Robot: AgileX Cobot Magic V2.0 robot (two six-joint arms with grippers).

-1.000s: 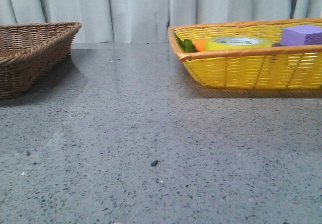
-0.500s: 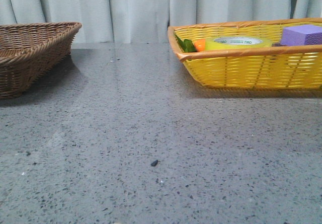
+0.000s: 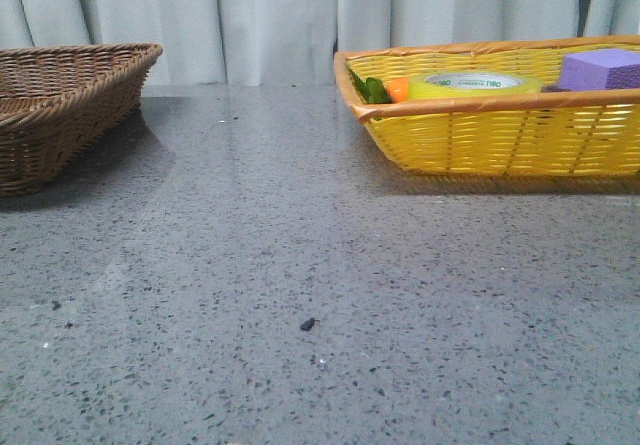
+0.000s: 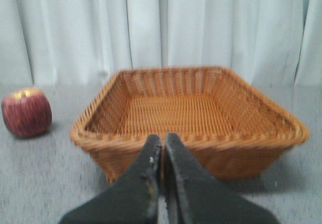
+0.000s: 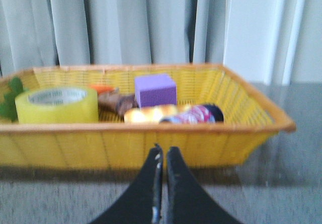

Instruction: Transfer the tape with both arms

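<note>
Near: left hand (image 4: 162,156) and right hand (image 5: 163,159), fingers pressed together, empty, above the grey tabletop (image 3: 300,265). Far: tape (image 3: 472,86) lying flat in the yellow basket (image 3: 500,140), between carrot (image 3: 396,89) and purple block (image 3: 602,69)

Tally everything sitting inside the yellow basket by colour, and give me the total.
Counted from the right wrist view, inside the yellow basket:
Yellow-green: 1, the tape
Purple: 1, the purple block
Orange with green leaves: 1, the carrot
Brown: 1, a blurred object
Multicoloured: 1, a blurred item lying on its side
Yellow-orange: 1, an item in front of the purple block
Total: 6
</note>
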